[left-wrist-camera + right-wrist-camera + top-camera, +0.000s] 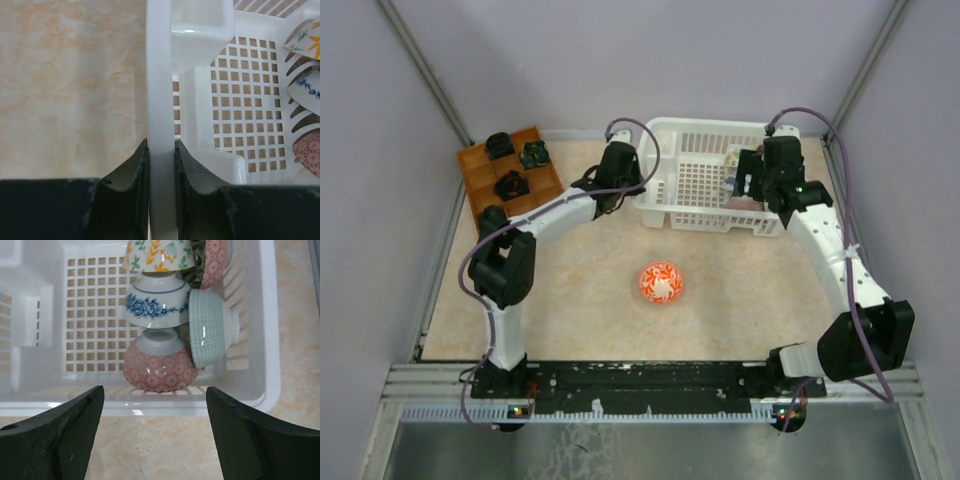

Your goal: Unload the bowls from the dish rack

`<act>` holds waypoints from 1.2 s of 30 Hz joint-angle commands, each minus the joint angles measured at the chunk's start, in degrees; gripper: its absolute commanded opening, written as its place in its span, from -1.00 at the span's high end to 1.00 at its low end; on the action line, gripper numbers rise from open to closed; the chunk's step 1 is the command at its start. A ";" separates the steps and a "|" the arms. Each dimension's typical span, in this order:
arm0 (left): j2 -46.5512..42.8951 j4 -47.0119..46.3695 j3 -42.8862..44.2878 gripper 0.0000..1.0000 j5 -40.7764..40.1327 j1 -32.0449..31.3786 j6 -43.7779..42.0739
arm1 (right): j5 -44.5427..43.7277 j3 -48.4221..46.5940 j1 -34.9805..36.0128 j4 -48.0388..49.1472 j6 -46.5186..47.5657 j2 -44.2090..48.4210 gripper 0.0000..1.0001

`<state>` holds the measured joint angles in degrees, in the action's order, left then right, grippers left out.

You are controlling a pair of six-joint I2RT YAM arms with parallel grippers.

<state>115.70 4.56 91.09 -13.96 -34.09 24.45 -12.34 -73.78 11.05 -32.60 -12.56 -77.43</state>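
left hand (162, 155) clamped on the dish rack (710, 125) left wall, dragging it. right hand (154, 400), held apart, hovers over the bowls (160, 365) at the rack's right end. next: descend on the nearest bowl, then close.

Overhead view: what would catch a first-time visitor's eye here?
An orange-red patterned bowl sits alone on the table, in front of the white dish rack. The left gripper is clamped on the rack's left wall, while the right gripper hangs open near several patterned bowls crowded at the rack's right end.
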 commanded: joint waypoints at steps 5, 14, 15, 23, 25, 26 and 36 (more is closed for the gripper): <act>-14.69 -1.06 -15.03 1.00 -6.62 4.70 -2.12 | -3.87 -3.84 0.87 -2.13 3.08 -3.09 -0.61; -21.53 0.72 -22.34 1.00 -9.94 7.76 1.05 | -19.34 -12.72 13.13 -7.80 4.14 -12.32 -0.60; -21.95 1.01 -22.92 1.00 -10.33 7.97 1.50 | -20.98 -13.78 14.40 -8.43 4.31 -13.55 -0.60; -24.85 0.03 -27.72 1.00 -11.87 10.02 4.99 | -37.48 -25.54 23.17 -16.75 5.98 -27.75 -0.61; -24.95 -0.05 -28.16 1.00 -11.72 10.25 5.01 | -39.72 -27.50 24.19 -18.15 6.07 -30.22 -0.61; -24.99 -0.02 -28.28 1.00 -11.58 10.41 5.00 | -41.22 -28.48 24.46 -19.15 6.01 -31.37 -0.61; -25.21 -1.92 -30.80 1.00 -9.34 11.87 4.52 | -48.18 -35.23 24.81 -25.54 5.44 -40.93 -0.60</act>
<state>91.59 2.52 61.67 -17.17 -24.71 27.40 -54.65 -104.66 35.81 -55.20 -7.53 -116.66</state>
